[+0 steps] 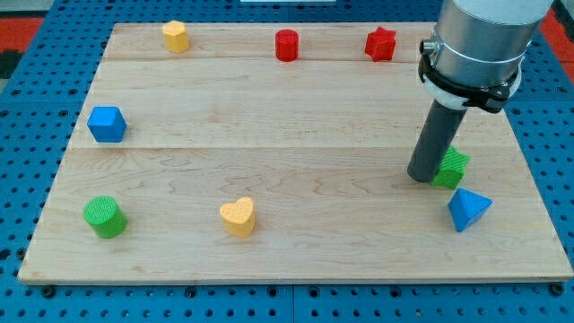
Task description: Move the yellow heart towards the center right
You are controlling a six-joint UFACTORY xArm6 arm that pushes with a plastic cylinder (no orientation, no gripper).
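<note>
Blue pegboard (27,54) frames a pale wooden board (296,144) that fills most of the view. Going from the view's left, a blue cube (107,124) sits near the left edge about halfway up, and a green cylinder (105,217) stands below it near the bottom left corner. A yellow block (176,36), its shape hard to make out, rests along the top edge. The yellow heart (238,216) lies in the lower part of the board, left of the middle, well apart from everything else. A red cylinder (286,45) stands at the top near the centre, and a red star (381,44) sits further along the top edge. On the view's right the arm's grey body (480,45) comes down from the top, ending in a straight dark rod with no jaws or hand to open or close. Its tip (421,178) rests at the centre right, touching or just beside a green block (451,168) partly hidden behind the rod. A blue triangle-like block (468,209) lies just below that, near the right edge. The tip is well apart from the yellow heart, far over on the view's right
</note>
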